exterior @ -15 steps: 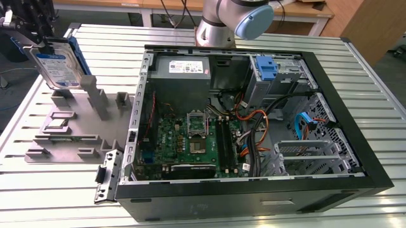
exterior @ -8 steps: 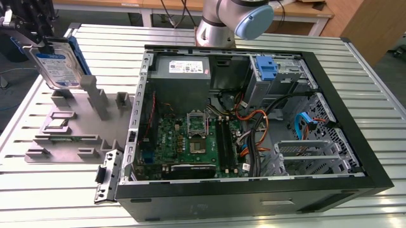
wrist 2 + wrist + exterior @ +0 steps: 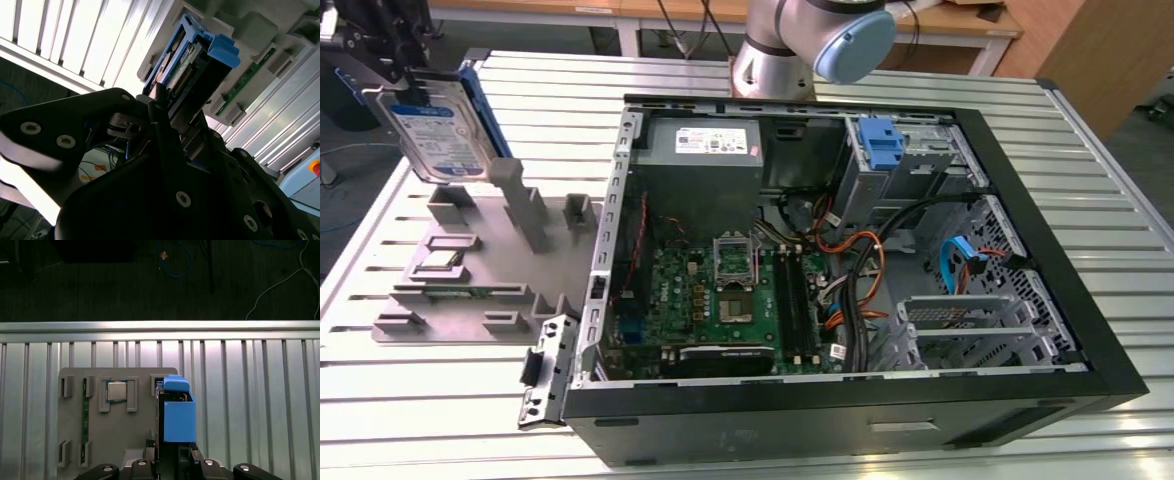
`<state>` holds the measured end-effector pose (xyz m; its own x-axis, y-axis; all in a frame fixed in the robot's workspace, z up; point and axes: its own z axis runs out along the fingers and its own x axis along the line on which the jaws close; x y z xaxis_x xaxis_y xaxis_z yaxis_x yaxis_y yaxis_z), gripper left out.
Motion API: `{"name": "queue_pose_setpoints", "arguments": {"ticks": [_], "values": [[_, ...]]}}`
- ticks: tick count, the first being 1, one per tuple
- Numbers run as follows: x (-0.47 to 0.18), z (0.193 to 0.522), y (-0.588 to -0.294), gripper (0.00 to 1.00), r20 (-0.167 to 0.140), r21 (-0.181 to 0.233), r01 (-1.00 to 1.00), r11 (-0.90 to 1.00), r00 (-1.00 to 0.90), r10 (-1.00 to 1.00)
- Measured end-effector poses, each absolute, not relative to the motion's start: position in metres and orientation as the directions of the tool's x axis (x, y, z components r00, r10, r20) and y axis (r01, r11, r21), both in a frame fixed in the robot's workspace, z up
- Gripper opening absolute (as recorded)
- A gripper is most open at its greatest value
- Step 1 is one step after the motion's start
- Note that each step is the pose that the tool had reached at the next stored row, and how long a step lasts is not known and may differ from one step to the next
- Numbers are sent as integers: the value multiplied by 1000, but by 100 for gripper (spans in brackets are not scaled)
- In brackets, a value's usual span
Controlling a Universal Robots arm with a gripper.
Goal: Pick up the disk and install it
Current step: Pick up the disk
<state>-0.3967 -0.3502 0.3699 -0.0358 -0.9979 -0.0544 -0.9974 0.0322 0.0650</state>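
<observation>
Exterior view showed the gripper point(image 3: 411, 88) at the exterior view's left, clamped on the upper end of the disk point(image 3: 443, 135). The drive hung upright with its labelled silver face toward the camera and its blue carrier frame along the edges. It was over the far end of the grey parts holder point(image 3: 467, 290), which lay on the slatted metal table point(image 3: 400, 420). Whether its lower edge was clear of the holder's posts could not be told from there.

In the second wrist view the fingers point(image 3: 159, 102) pressed on either side of the disk point(image 3: 190, 65), with the holder beyond it. The first wrist view looked down the disk point(image 3: 177, 412) edge-on. A processor chip point(image 3: 116, 390) and a memory stick point(image 3: 85, 412) sat in the holder's other pockets.

The open computer case point(image 3: 1067, 300) lay well apart from the disk, toward the exterior view's right. Its motherboard point(image 3: 720, 290) was exposed, and a bare blue bracket point(image 3: 883, 145) stood in the drive cage at the far side.

By my judgement the pick-up was done or nearly so. The installing half was not yet begun, as the disk was nowhere near the case.
</observation>
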Motion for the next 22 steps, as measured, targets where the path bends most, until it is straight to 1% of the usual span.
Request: {"name": "queue_pose_setpoints", "arguments": {"ticks": [8,22], "values": [[-397,381,-350,35,-54,65,-997,32,-36,-998],[-397,387,-350,35,-54,65,-997,32,-36,-998]]}}
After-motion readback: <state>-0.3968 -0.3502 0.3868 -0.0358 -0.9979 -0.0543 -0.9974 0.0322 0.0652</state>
